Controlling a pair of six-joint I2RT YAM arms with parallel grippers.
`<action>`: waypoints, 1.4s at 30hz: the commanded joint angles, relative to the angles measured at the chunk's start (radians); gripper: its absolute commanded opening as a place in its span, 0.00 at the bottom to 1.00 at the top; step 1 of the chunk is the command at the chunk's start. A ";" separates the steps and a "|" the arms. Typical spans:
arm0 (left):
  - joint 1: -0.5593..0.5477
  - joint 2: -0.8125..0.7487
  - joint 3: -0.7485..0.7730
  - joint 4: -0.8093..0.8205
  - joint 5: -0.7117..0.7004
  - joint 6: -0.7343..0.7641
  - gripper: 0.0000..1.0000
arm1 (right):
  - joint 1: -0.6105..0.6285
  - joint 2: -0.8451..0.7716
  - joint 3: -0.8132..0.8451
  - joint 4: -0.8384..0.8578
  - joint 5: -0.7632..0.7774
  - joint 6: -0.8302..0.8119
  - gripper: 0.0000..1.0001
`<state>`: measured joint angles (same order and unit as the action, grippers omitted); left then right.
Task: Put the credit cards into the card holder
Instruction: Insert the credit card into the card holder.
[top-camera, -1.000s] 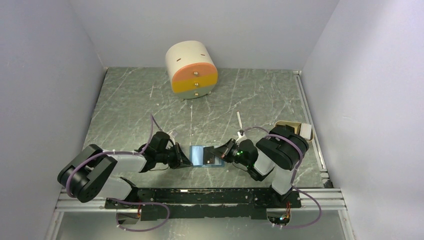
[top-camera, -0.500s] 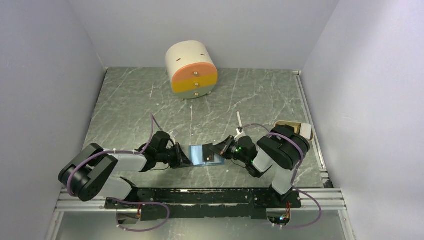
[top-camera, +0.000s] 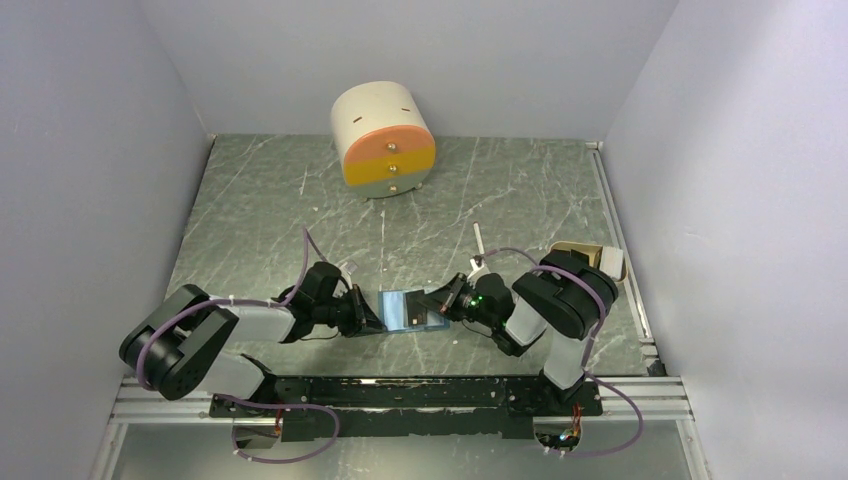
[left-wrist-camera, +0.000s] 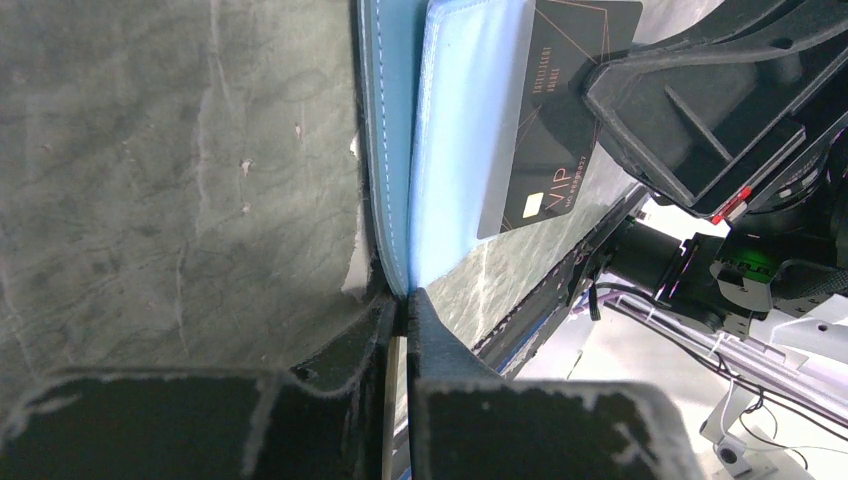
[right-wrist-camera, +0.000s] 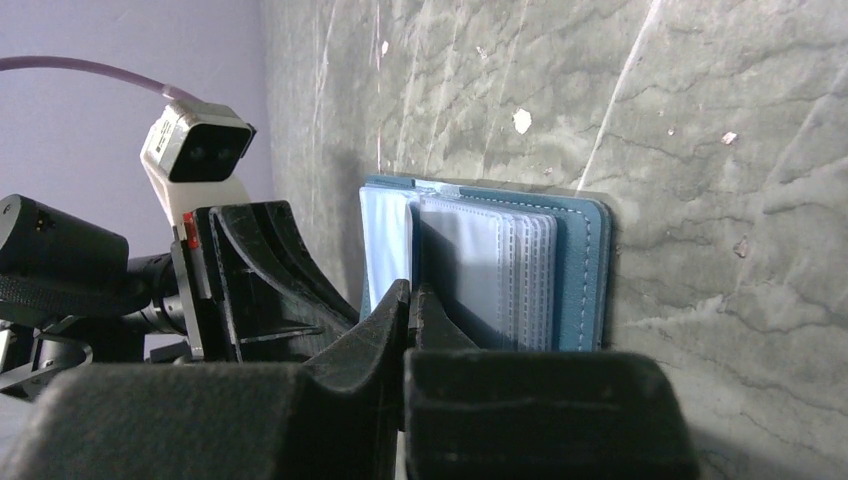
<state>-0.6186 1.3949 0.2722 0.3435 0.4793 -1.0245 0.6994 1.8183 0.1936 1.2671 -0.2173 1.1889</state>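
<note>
Open blue card holder (top-camera: 405, 308), flanked at 9 and 3 o'clock.

The left tool (left-wrist-camera: 405, 300) has its jaws pinched tight on the holder's 9 o'clock edge. The holder lies flat on the worktop (top-camera: 250, 220) at about 6 o'clock, between the two arms. At its 3 o'clock side the right tool (top-camera: 447, 303) is nipped narrow on a black credit card (left-wrist-camera: 560, 110) marked VIP. The card's free end lies over the pale blue pockets; whether it sits inside a slot I cannot tell. A cream drawer unit (top-camera: 384, 138) stands at 12 o'clock, and a beige tray (top-camera: 575, 250) at 3 o'clock.
</note>
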 joint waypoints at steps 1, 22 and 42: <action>0.001 0.010 0.019 0.015 0.006 0.017 0.09 | 0.012 -0.010 -0.007 -0.038 -0.021 -0.030 0.01; -0.001 -0.008 0.008 0.035 0.018 0.009 0.09 | 0.026 -0.386 0.200 -0.993 0.207 -0.318 0.39; -0.001 -0.021 0.015 0.041 0.025 0.017 0.12 | 0.157 -0.277 0.267 -0.896 0.171 -0.228 0.41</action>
<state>-0.6186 1.3933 0.2722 0.3515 0.4805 -1.0248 0.8310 1.4845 0.4492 0.4088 -0.0380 0.9417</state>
